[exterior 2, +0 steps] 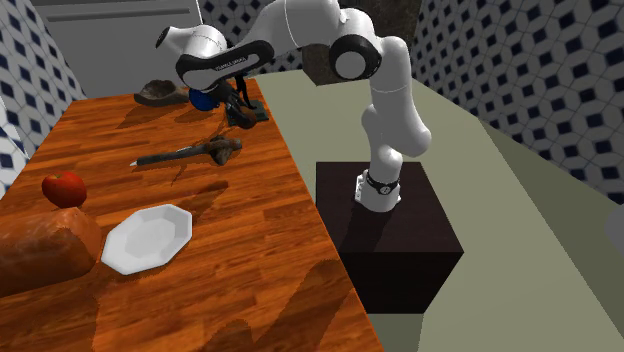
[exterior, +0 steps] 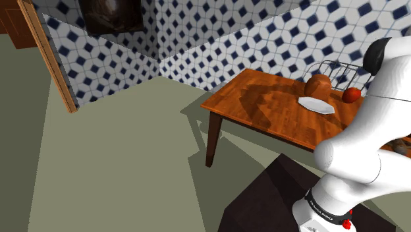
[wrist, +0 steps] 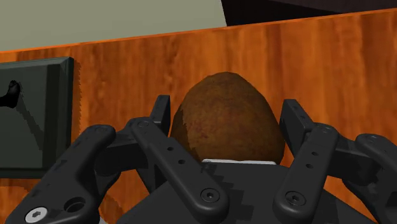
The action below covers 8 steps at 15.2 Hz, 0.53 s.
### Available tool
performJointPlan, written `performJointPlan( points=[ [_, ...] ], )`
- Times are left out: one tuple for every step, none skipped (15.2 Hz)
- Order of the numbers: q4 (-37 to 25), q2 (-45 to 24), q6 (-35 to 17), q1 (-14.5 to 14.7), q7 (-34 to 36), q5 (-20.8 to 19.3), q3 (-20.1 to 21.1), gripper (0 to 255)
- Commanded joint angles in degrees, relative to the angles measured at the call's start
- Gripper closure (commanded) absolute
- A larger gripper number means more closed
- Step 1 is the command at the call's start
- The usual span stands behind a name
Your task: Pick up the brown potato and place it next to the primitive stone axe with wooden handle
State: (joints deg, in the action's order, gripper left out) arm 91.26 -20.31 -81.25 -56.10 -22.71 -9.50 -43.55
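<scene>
1. Wrist view: the gripper [wrist: 226, 109] has its two black fingers [wrist: 161, 113] pressed against opposite sides of the potato [wrist: 226, 121], clasping it between them.
2. The potato is brown, rounded and slightly mottled. It sits over the wooden table [wrist: 337, 70], close to the table edge that faces the stand. Whether it rests on the wood or is raised off it cannot be told.
3. A dark grey square slab [wrist: 39, 108] lies on the table just beside the gripper, near the same edge.
4. Second exterior view: the white arm [exterior 2: 300, 25] reaches from the black stand [exterior 2: 400, 250] over that table edge, with the gripper [exterior 2: 238, 108] low above the wood.
5. The axe [exterior 2: 195, 153] lies flat near the gripper but apart from it, its stone head toward the stand-side edge and its handle pointing inward across the table.
6. A white plate [exterior 2: 147, 238], a red round fruit [exterior 2: 64, 187] and a brown loaf [exterior 2: 40, 250] are grouped toward the other end of the table, well apart from the axe.
7. Shoulder view: a wire rack [exterior: 332, 69] stands behind the loaf, at the table edge along the tiled wall [exterior: 263, 33].
</scene>
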Motion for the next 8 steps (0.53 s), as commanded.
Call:
performJointPlan(
  points=[
    [-3.71,-3.33,-0.2,-3.44,-3.89,0.82,-0.57,255],
    [-3.06,-3.4,-0.88,-3.46,-3.68,0.89,-0.44,255],
    [-2.43,-3.5,-1.56,-3.46,-3.49,0.99,-0.36,255],
    [-1.81,-3.62,-2.24,-3.46,-3.31,1.09,-0.29,255],
    [-1.22,-3.75,-2.92,-3.46,-3.14,1.2,-0.21,255],
    [-0.64,-3.9,-3.59,-3.47,-2.97,1.31,-0.14,255],
    [-0.07,-4.06,-4.26,-3.48,-2.81,1.43,-0.06,255],
    [0.48,-4.23,-4.93,-3.51,-2.65,1.56,0.02,255]
  ],
)
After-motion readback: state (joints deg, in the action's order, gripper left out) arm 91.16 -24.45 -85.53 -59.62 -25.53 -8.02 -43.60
